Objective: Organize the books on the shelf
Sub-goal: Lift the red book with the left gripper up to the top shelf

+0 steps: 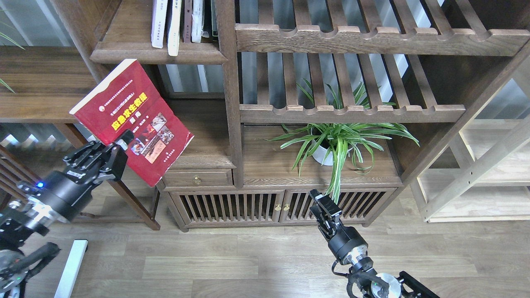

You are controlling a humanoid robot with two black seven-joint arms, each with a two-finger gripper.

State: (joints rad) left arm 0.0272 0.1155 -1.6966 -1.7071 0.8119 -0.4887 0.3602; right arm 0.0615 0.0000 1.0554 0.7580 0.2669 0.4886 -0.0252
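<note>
Left fingers point(120, 145) pinch the dark red book point(130, 120) tilted below the shelf point(157, 53); right fingers point(325, 207) pressed together

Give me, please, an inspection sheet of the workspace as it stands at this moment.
Surface: dark wooden shelf carries thin upright books.
Job's things: dark red book tilted in the air below that shelf.
Clutter: potted plant on the cabinet top.
Grippers: left gripper shut on the red book's lower edge; right gripper holds nothing, state unclear.
Cables: black cable beside the right wrist.
Surroundings: wood floor; pale rack at right.
</note>
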